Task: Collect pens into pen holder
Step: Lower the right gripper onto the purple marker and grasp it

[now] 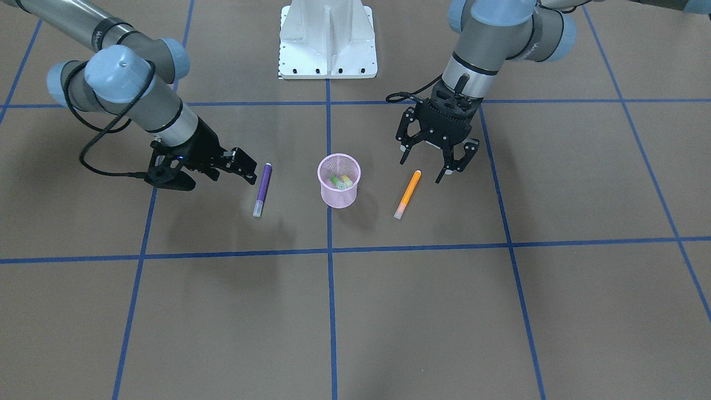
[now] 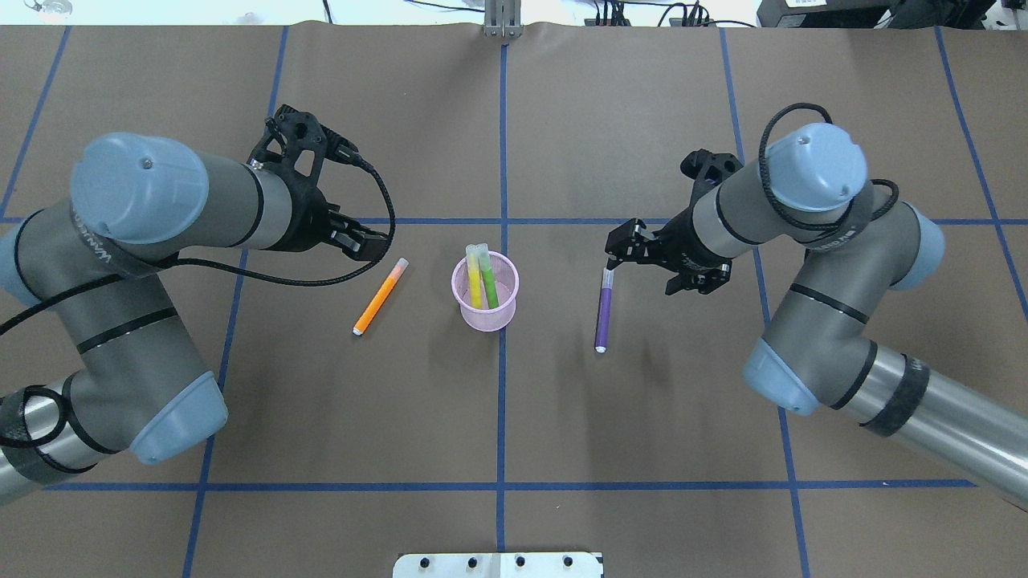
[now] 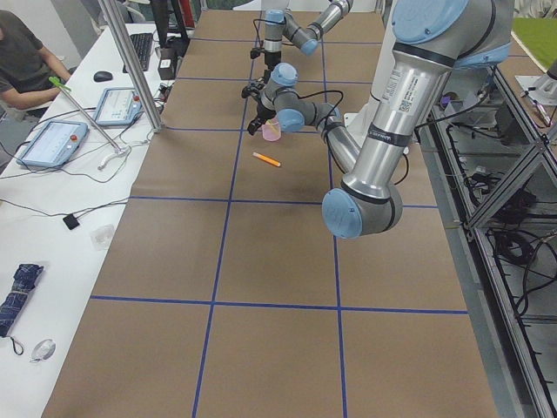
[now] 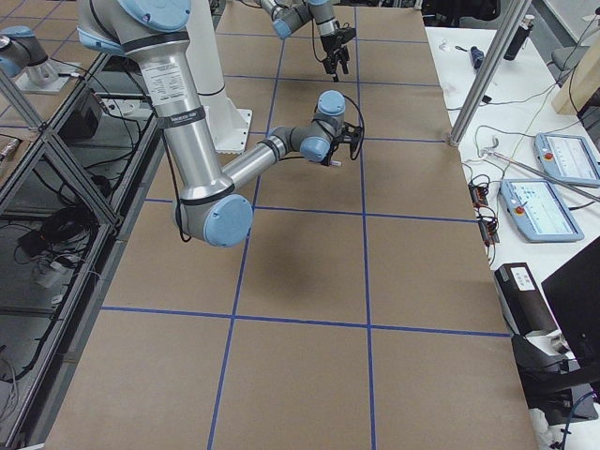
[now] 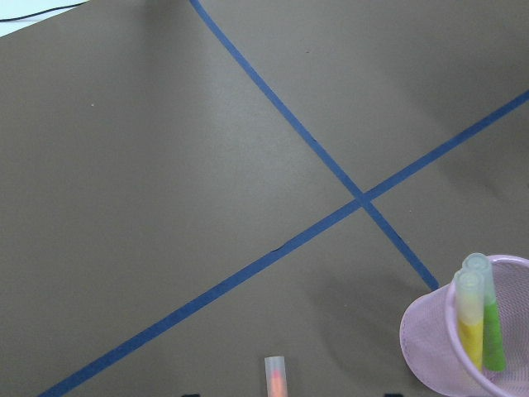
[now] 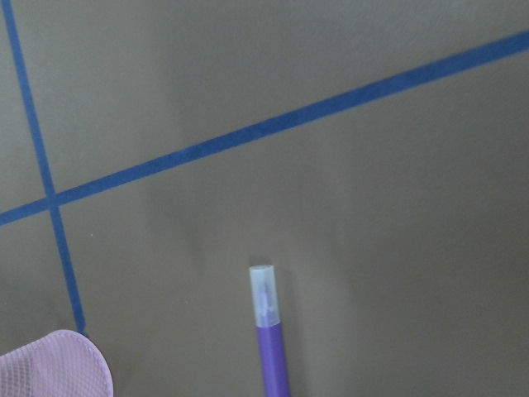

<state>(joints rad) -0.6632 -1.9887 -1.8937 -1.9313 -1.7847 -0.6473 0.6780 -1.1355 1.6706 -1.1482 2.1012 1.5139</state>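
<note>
The pink mesh pen holder (image 2: 484, 309) stands upright at the table's middle, a yellow pen (image 2: 475, 281) and a green pen (image 2: 488, 287) standing in it. An orange pen (image 2: 380, 297) lies flat to the holder's left. My left gripper (image 1: 429, 165) hangs open well above the table, touching nothing. To the right lies a purple pen (image 2: 604, 309). My right gripper (image 2: 642, 269) hovers open near its capped end. The left wrist view shows the holder (image 5: 421, 339) and the orange pen's cap (image 5: 274, 376). The right wrist view shows the purple pen (image 6: 271, 347).
Blue tape lines (image 2: 503, 401) divide the brown table into squares. The robot's white base plate (image 1: 328, 39) is at the robot's edge. A side desk with tablets (image 3: 52, 144) and a seated person (image 3: 22, 61) runs along the table's far edge.
</note>
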